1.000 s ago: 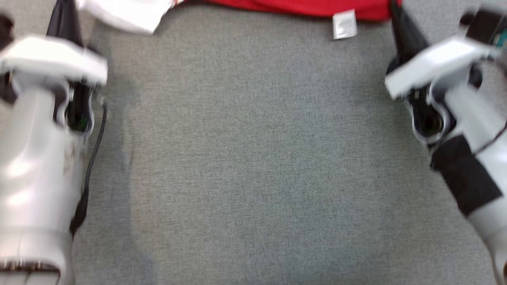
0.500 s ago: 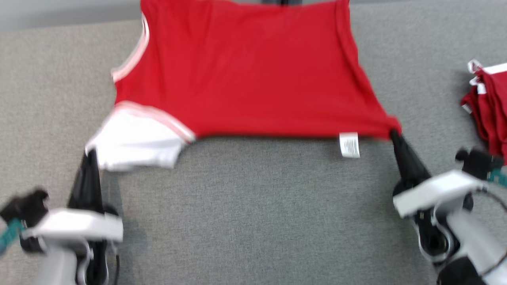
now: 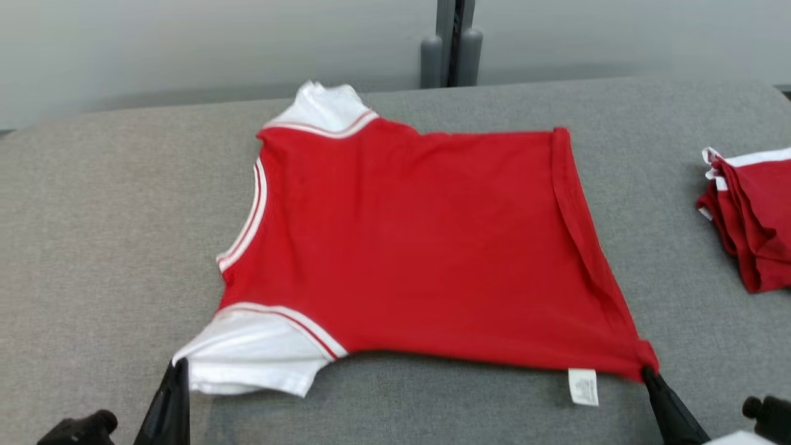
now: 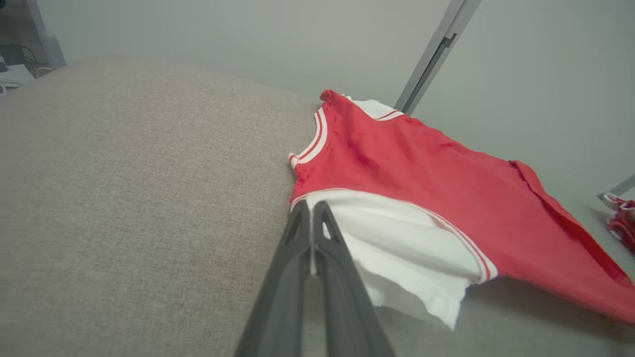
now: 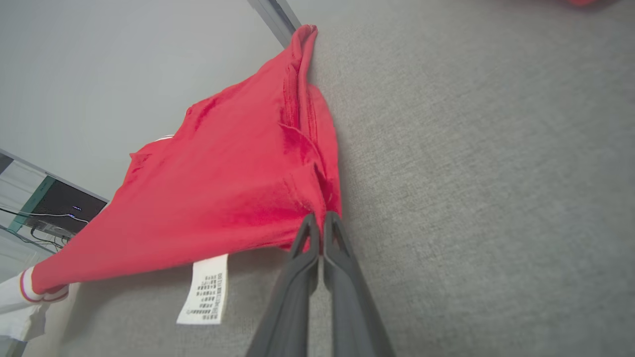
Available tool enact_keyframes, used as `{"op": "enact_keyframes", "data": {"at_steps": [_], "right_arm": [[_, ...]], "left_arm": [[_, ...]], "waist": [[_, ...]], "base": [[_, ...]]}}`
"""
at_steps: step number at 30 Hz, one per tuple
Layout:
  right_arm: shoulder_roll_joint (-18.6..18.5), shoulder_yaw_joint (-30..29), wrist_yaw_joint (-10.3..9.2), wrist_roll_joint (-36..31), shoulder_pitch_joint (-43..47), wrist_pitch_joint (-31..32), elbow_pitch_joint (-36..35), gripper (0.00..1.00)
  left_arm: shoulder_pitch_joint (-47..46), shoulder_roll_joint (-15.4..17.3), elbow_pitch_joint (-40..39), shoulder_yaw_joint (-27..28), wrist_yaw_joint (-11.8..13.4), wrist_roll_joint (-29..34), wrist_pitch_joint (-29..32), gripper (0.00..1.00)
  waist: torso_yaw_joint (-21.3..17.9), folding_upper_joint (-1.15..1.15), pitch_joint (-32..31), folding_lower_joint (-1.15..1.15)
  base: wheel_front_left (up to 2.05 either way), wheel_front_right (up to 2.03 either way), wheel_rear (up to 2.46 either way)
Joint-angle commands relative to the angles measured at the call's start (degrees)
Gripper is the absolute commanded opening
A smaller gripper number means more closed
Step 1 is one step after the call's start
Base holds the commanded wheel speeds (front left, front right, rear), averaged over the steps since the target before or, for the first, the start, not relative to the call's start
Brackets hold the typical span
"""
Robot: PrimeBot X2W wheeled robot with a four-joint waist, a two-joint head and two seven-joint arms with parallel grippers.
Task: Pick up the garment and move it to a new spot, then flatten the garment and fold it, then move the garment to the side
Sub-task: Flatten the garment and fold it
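Camera tilted up; both jaws clamp garment [image 3: 420, 247] corners; red pile [image 3: 751, 216] cropped at right.

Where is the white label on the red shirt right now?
In the head view, the label hangs off the near edge of the shirt at lower right, just left of the right gripper pinching that corner.
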Motion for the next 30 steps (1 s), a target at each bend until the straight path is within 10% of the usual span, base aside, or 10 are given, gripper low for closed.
{"op": "enact_keyframes", "data": {"at_steps": [1, 11, 30], "right_arm": [[-0.42, -1.08, 0.01, -1.08, 1.28, 0.35, -0.66, 0.0], [4.2, -10.01, 0.0, -7.8, 11.23, 8.27, -7.5, 0.0], [11.39, -13.74, 0.02, -13.15, -1.33, 15.66, -13.13, 0.0]], "left_arm": [[1.36, 0.6, -1.42, 0.06, 0.82, 0.63, 0.79, 0.0], [9.72, 2.0, -13.38, -0.6, 5.5, 2.12, 8.54, 0.0], [-7.63, 5.88, -7.99, -0.92, 0.92, -0.44, 12.74, 0.0]], "waist": [[0.71, 0.0, -1.48, 0.0], [1.18, 0.0, -4.46, 0.0], [-2.08, 0.0, 5.87, 0.0]], "base": [[0.0, 0.0, 0.0], [0.0, 0.0, 0.0], [0.0, 0.0, 0.0]]}}
